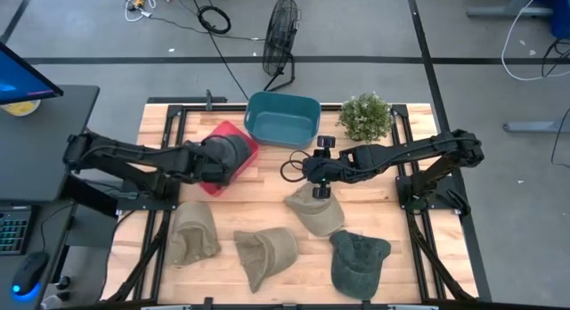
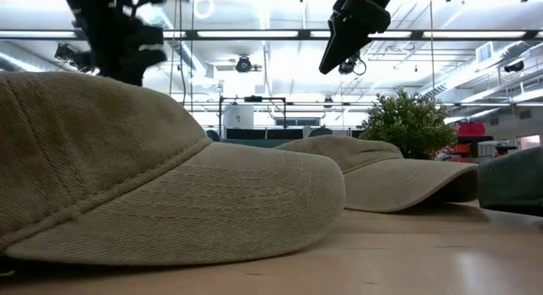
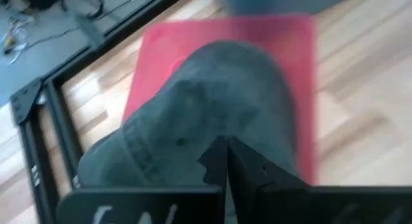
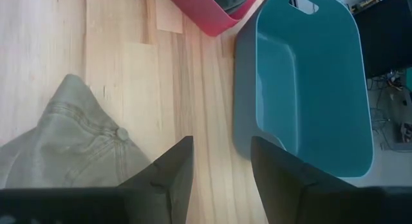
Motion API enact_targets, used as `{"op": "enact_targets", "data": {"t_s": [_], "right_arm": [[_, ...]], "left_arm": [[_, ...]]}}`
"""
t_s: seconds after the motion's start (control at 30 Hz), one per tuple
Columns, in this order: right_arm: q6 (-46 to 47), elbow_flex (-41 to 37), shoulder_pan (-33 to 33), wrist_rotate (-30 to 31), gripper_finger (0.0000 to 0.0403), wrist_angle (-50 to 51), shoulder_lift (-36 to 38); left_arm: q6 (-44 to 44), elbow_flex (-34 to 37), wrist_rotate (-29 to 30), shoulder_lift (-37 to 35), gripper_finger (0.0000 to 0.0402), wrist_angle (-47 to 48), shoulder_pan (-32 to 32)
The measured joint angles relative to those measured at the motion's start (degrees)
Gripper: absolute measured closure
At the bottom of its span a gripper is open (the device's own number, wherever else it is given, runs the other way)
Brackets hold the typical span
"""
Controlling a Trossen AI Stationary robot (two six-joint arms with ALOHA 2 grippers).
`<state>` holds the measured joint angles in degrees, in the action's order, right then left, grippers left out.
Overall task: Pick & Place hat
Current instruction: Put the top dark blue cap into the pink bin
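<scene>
A dark grey hat point(image 1: 230, 152) hangs over the red bin point(image 1: 239, 132) near the table's far left; my left gripper point(image 1: 214, 160) is shut on it, seen close in the left wrist view point(image 3: 225, 163). My right gripper point(image 1: 313, 170) is open and holds nothing. It hovers above the table between the teal bin point(image 1: 283, 119) and a khaki hat point(image 1: 316, 212); the right wrist view shows its fingers point(image 4: 219, 169) over bare wood beside that hat point(image 4: 71, 147). Two more khaki hats point(image 1: 194, 232) point(image 1: 265, 250) and a dark green hat point(image 1: 359, 261) lie along the near edge. My left gripper pinches the dark grey hat at its crown cloth point(image 3: 212, 137) between the two shut fingers, coming from above and from the table's left side. The hat spreads below the fingers over the red bin point(image 3: 296, 50); whether it rests in the bin cannot be told.
A potted plant point(image 1: 365, 117) stands at the far right beside the teal bin. In the low view a khaki hat point(image 2: 161, 176) fills the foreground, another point(image 2: 382, 172) lies behind it. Bare wood lies between the bins and the row of hats.
</scene>
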<state>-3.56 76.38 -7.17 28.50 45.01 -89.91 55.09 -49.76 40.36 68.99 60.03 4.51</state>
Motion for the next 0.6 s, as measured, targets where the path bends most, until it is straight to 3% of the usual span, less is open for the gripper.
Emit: {"op": "enact_targets", "data": {"t_s": [0.23, 0.43, 0.6], "right_arm": [[0.1, 0.0, 0.0, 0.0, 0.0243, 0.0, 0.0], [0.1, 0.0, 0.0, 0.0, 0.0243, 0.0, 0.0], [0.1, 0.0, 0.0, -4.8, 0.0243, 0.0, 0.0]], "left_arm": [[1.3, 9.2, -8.9, 0.0, 0.0398, -8.0, -4.4], [2.1, 16.3, -12.3, 0.0, 0.0398, -17.3, -4.8], [4.8, 19.7, -15.3, 0.0, 0.0398, -19.9, -4.7]]}}
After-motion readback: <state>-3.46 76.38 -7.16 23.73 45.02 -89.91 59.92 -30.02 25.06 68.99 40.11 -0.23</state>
